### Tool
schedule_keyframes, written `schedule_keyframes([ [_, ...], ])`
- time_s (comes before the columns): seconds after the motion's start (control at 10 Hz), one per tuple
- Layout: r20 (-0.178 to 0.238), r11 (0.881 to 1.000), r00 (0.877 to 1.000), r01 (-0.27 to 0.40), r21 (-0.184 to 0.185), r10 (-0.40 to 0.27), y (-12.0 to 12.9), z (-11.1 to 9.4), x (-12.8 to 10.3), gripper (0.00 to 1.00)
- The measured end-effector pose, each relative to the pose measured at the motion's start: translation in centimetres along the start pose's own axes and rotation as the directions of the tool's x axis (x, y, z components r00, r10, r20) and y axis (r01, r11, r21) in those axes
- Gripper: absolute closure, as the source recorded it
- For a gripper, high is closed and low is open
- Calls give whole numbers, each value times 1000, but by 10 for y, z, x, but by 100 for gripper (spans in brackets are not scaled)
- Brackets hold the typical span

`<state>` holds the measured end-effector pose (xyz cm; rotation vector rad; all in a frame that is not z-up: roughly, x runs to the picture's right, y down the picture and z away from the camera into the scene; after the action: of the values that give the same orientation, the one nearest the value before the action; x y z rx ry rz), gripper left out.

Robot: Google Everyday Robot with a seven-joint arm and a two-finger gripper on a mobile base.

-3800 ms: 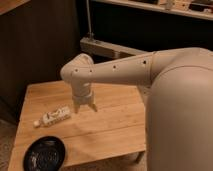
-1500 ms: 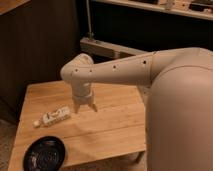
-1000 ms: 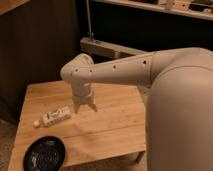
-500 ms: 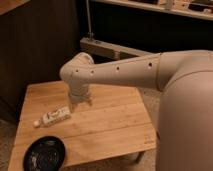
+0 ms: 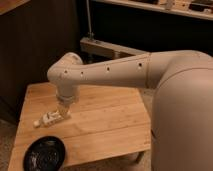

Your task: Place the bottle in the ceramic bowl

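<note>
**Gripper at the bottle's right end, bowl waiting at the near corner**

Closest to me, the robot's pale shell (image 5: 185, 125) fills the right side of my view and hides the right part of the table (image 5: 105, 125). At the table's near left corner sits the ceramic bowl (image 5: 45, 154), dark and round; its near rim runs into the bottom edge of my view. Just beyond the bowl, apart from it, the bottle (image 5: 47, 119) lies on its side on the wood, slanting up to the right. Its label is only a darker smudge that I cannot read. The gripper (image 5: 63, 112) hangs straight down from the wrist at the bottle's right end, jaws spread wide. I cannot tell whether they touch the bottle, as the two blur together there. The arm (image 5: 115, 70) reaches in from the right above the table. Behind stand a dark cabinet (image 5: 35, 45), a grey rail (image 5: 107, 48) and a shelf (image 5: 165, 7) cut off at the top.
</note>
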<state>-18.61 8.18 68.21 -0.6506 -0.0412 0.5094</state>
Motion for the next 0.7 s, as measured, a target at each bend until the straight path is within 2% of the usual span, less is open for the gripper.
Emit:
schedule_keyframes([
  [0.1,21,999,999,47,-5,-47,4,1,-4,35],
  [0.2,29,998,998,62,9,-62,-1,0,-3,35],
  [0.7,30,998,997,64,-2,-64,1,1,-5,35],
])
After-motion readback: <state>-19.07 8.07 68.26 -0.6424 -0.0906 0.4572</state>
